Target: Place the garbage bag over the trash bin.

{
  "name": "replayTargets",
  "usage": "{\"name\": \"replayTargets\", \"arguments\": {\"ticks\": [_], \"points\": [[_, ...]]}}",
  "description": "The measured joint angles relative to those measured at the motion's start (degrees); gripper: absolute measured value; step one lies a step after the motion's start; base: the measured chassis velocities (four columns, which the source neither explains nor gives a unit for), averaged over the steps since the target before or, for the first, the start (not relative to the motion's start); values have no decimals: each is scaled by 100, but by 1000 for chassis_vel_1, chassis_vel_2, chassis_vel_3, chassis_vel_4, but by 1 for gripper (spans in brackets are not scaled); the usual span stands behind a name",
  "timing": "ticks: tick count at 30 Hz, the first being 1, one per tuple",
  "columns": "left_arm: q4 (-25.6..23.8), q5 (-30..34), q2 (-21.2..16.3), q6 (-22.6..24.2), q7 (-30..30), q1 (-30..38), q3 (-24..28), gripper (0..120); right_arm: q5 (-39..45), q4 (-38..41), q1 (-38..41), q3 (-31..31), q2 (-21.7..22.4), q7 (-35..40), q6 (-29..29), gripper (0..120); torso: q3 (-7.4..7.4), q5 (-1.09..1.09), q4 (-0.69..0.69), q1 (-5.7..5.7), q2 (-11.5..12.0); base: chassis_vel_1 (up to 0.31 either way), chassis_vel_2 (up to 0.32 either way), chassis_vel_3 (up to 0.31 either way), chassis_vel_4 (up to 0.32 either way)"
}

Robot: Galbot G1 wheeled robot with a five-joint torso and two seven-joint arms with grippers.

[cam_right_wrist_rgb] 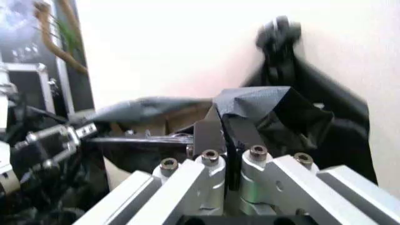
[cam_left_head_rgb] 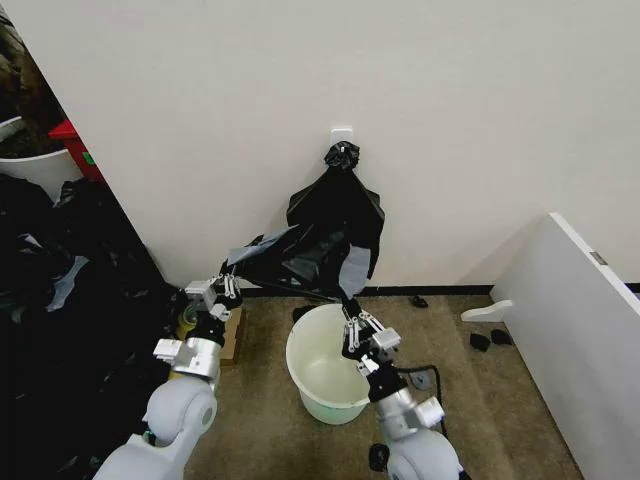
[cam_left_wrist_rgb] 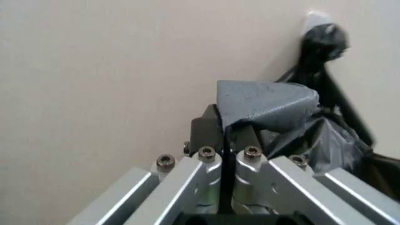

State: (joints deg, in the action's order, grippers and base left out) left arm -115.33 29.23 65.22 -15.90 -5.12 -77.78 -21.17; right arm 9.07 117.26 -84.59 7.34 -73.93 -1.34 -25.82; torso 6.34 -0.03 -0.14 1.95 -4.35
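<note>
The garbage bag (cam_left_head_rgb: 325, 235) is hung from a white wall hook (cam_left_head_rgb: 342, 133) by its knotted top, w/ its lower edge drawn out between both arms, just above and behind the trash bin (cam_left_head_rgb: 322, 368), which stands on the floor near the wall. The bin is not yet covered.

The step in hand is judged to be spreading the bag mouth and bringing it down over the rim. To do it well, the two held edges should be kept well apart so the opening stays wider than the bin, and lowered evenly, far side first; thin film can slip or tear if pulled hard against the hook, so tension should be kept light.

The left pincer (cam_left_head_rgb: 228, 287) is raised to the left of the bin, approx. at the bag's lower left corner; in the left wrist view its fingers are seen pressed together on a grey fold of the bag. The right pincer (cam_left_head_rgb: 355, 322) is held over the bin's back rim, arm angled up from below; its fingers are likewise clamped on a fold of the bag's edge.
</note>
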Motion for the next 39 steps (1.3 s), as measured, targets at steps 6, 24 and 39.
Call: {"name": "replayTargets", "arguments": {"ticks": [6,24,39], "points": [[-456,230,32,114,256,-293,54,0,-428,487,-318,397,142,-419,-358,0,0,0,0,0,0,0,0,0,0],[-498,532,254,696,215,-596,788,0,-7,483,-510,278,411,143,114,0,1,0,-1,0,0,0,0,0,0],[89,-262,539,294,-726,-1029,1419,0,758,547,-1168,-51,1275,2316,1526,0,1,-1,-1,1,1,0,0,0,0]]}}
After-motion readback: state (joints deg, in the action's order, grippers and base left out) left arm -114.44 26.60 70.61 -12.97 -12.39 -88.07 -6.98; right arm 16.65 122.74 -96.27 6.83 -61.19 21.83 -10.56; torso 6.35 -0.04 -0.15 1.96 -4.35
